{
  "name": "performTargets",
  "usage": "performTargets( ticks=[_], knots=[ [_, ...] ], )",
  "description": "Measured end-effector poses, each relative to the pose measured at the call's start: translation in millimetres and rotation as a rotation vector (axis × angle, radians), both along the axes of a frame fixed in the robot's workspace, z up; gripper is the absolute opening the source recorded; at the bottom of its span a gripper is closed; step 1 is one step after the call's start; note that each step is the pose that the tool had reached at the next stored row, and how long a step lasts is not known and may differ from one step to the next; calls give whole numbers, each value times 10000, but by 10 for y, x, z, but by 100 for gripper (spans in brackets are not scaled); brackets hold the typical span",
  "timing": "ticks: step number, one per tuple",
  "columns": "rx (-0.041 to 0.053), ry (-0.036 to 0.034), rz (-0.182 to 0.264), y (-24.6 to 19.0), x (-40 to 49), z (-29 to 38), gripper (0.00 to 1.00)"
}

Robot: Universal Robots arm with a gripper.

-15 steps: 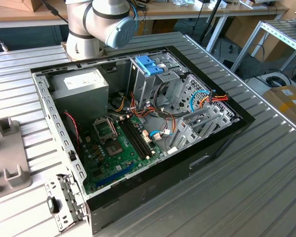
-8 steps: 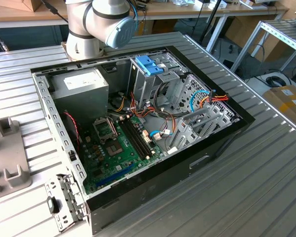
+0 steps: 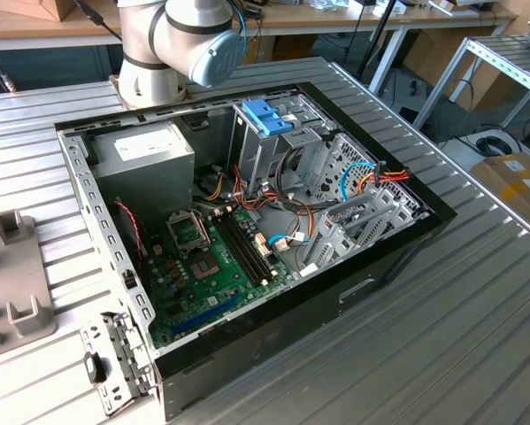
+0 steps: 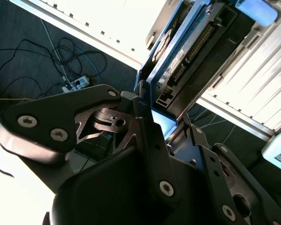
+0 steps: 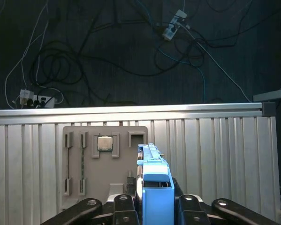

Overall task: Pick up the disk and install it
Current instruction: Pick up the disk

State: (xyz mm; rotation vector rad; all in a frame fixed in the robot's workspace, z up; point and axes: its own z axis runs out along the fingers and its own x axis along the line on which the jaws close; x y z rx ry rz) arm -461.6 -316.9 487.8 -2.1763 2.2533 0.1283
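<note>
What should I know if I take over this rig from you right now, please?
Pincer: shut on the disk, held edge-on between the fingers; its blue carrier frame shows in both wrist views.
Position: in the first wrist view the disk hangs above the ribbed table, with the grey parts tray beneath and beyond it.
Computer case: lies open on the table in the exterior view; the metal drive cage with its blue handle stands at the far side.
Done: pickup.
Left: the disk is not yet in the case.
</note>
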Motion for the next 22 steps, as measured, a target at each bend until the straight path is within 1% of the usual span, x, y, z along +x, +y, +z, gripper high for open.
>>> performTargets(
  ticks=[1,2,22],
  knots=[
    [-87,0,0,-1,11,0,37],
    [-204,0,1,-1,27,0,37],
    [-297,0,0,-1,47,0,37]
  ],
)
